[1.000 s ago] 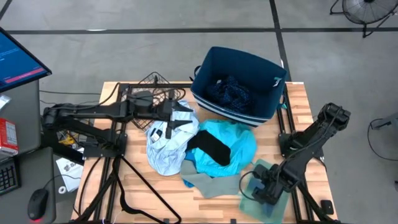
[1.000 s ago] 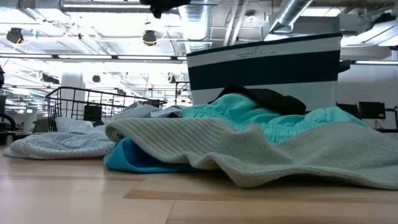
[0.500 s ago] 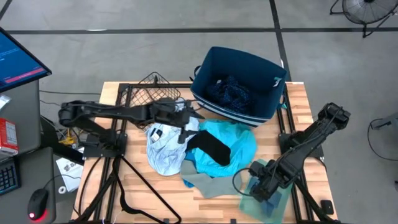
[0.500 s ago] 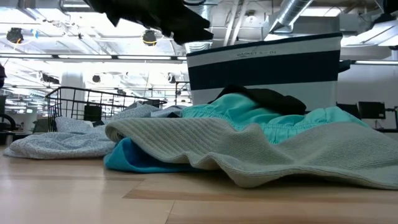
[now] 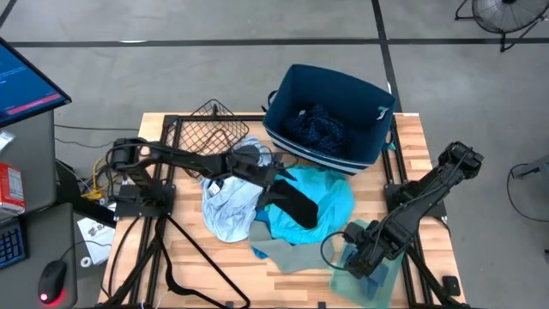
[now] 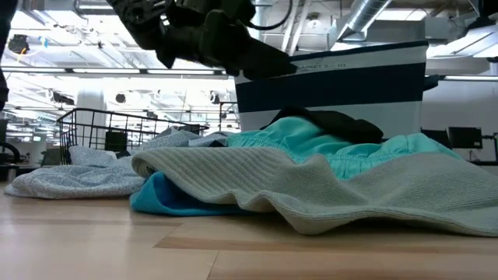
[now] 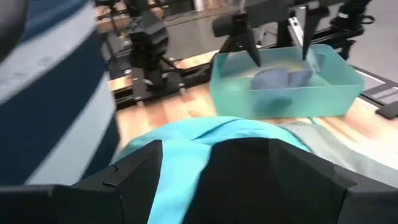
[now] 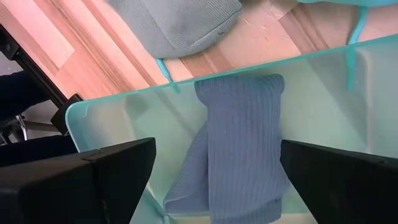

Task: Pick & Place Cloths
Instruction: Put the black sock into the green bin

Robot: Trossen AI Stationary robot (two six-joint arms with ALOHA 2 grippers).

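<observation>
Left gripper (image 5: pixel 273 174) hangs above the cloth pile at table centre, fingers apart, nothing in them, over the small black cloth (image 5: pixel 292 204) and turquoise cloth (image 5: pixel 322 196). Pale blue-white cloth (image 5: pixel 227 206) lies at 9 o'clock of them, grey cloth (image 5: pixel 287 251) at 6. Navy patterned cloth (image 5: pixel 319 129) sits in the navy bin (image 5: pixel 356 90) at 12. Right gripper (image 5: pixel 358 262) over the green tray (image 8: pixel 124 118), fingers spread, folded blue-grey cloth (image 8: pixel 242 143) inside
</observation>
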